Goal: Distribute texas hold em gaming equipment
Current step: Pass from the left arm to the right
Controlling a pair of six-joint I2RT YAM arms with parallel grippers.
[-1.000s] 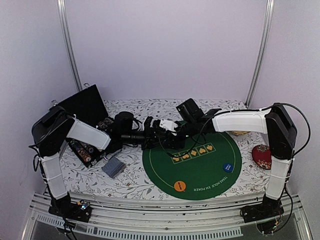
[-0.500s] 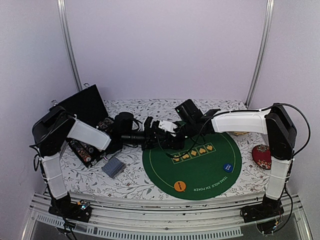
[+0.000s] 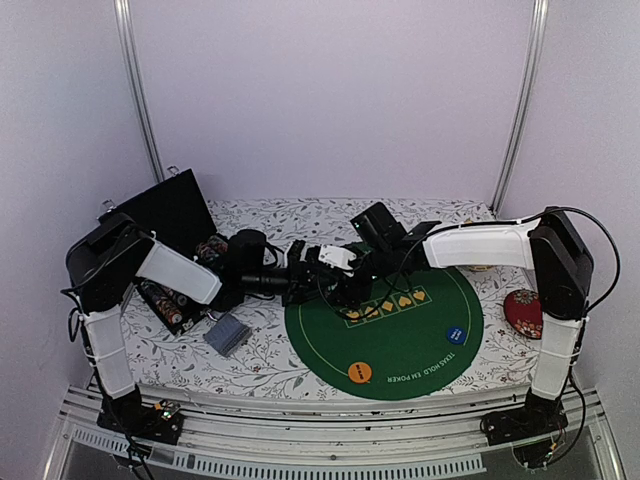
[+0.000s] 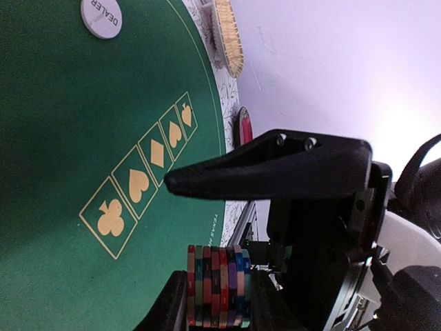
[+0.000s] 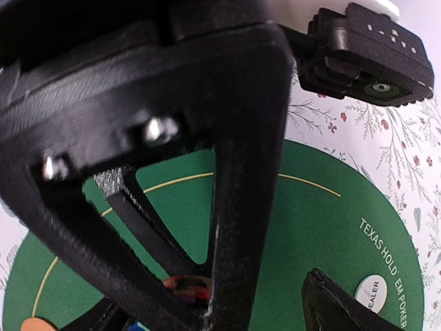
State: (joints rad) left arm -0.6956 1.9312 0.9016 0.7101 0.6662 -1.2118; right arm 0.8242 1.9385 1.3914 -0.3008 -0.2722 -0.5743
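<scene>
Squeezing the chip stack [image 4: 217,286] end-to-end, left gripper [image 4: 217,307] is part-closed on it, right gripper [image 3: 346,272] gapes empty; chips prob light, stiff, slippery, so pinch flat ends.

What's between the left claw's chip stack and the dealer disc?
Between chip stack and dealer disc runs the printed suit-symbol row, seen in the left wrist view.

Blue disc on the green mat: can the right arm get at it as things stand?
Probably yes: the blue disc lies bare on the green mat, on the side of the right arm, nothing over it.
</scene>
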